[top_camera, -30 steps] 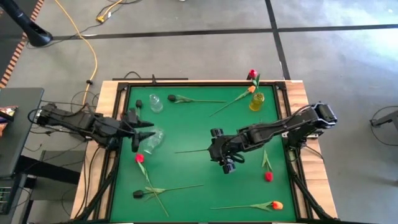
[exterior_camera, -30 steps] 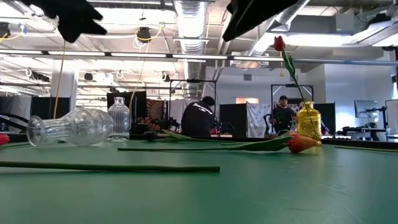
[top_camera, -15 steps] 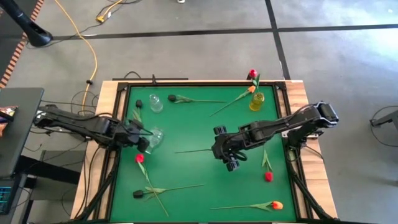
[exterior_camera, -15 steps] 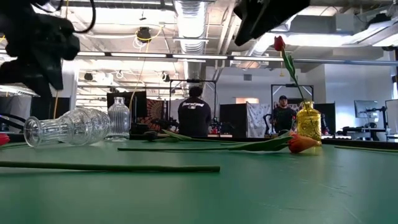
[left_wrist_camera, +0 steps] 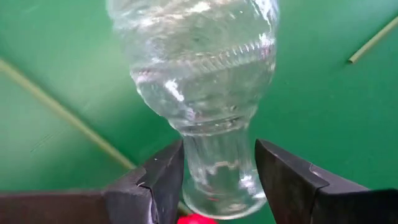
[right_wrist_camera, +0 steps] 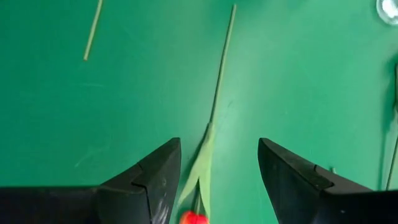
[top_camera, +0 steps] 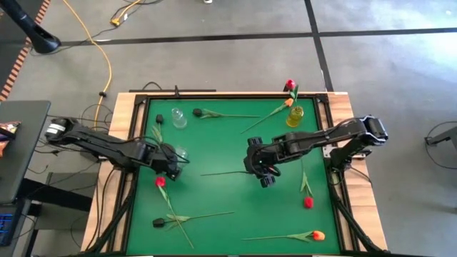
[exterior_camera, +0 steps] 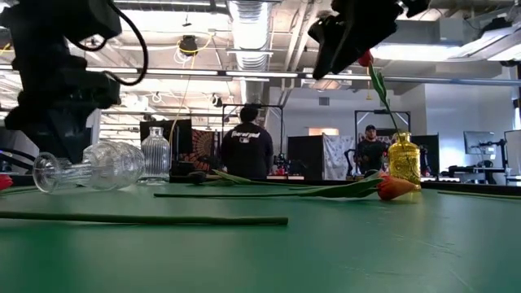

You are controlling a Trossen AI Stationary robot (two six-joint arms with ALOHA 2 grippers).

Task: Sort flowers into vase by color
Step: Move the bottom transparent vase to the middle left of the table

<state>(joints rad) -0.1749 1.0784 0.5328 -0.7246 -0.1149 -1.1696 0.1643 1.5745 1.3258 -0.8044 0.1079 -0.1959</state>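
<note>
— Which step is this?

— Setting up, I'd judge. The left gripper [left_wrist_camera: 217,186] stands with its jaws spread either side of the neck of the clear ribbed glass vase lying on its side [left_wrist_camera: 205,93] at the left of the green felt table [top_camera: 228,143]. There is a gap on each side, so nothing is held yet.

— And the right arm?

— The right gripper [right_wrist_camera: 217,180] hangs above mid-table, jaws parted and empty, over a long green-stemmed tulip with a red head [right_wrist_camera: 193,218] showing between its fingers.

— Where are the flowers?

— Mostly flat on the felt: a red tulip [top_camera: 161,181] just beside the tipped vase, a dark near-black tulip [top_camera: 158,223] at the near left, an orange tulip [top_camera: 318,235] along the near edge, another red one [top_camera: 308,203] on the right. One red tulip stands in the small yellow glass vase [exterior_camera: 404,163] at the far right (a second clear vase [exterior_camera: 155,155] stands upright at the far left).

— Next move?

— Probably closing on the neck and standing the vase upright; glass is slippery, so the grip must be centred.
</note>
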